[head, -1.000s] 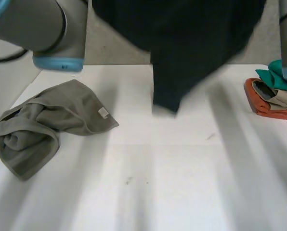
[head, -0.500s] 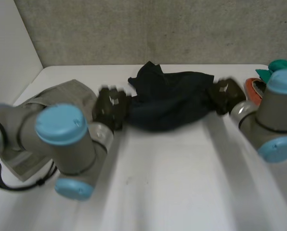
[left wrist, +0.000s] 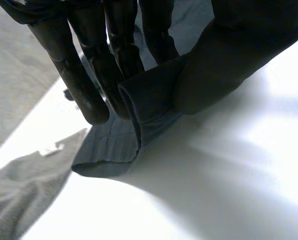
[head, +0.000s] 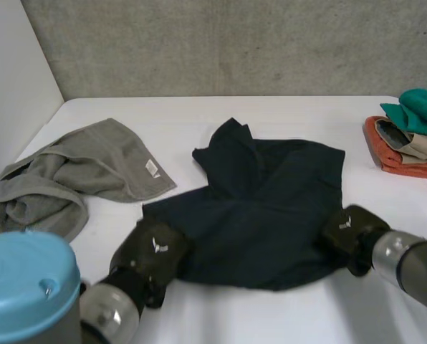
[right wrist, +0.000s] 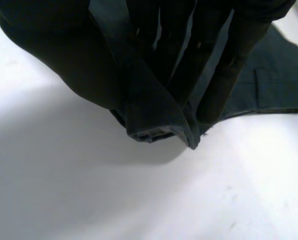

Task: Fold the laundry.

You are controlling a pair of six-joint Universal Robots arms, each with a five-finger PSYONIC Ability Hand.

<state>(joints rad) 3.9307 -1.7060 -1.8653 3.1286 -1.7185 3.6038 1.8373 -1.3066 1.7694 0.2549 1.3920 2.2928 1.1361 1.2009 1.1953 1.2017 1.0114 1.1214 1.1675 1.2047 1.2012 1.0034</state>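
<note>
A dark navy garment (head: pixel 260 208) lies spread on the white table (head: pixel 235 315), rumpled toward the far side. My left hand (head: pixel 155 252) grips its near left corner. In the left wrist view the fingers (left wrist: pixel 84 75) and thumb pinch a fold of the navy cloth (left wrist: pixel 149 100). My right hand (head: pixel 349 231) holds the near right corner. The right wrist view has the fingers (right wrist: pixel 224 65) and thumb closed on a rolled hem of the cloth (right wrist: pixel 154 120).
A grey towel (head: pixel 63 183) lies crumpled at the left, also seen past the left hand as grey towel (left wrist: pixel 19 195). A stack of folded items (head: pixel 407 136), teal on orange, sits at the right edge. A wall stands behind the table.
Both hands came down from high up and toward the near side, carrying the garment. It went from hanging in the air to lying spread on the table.
</note>
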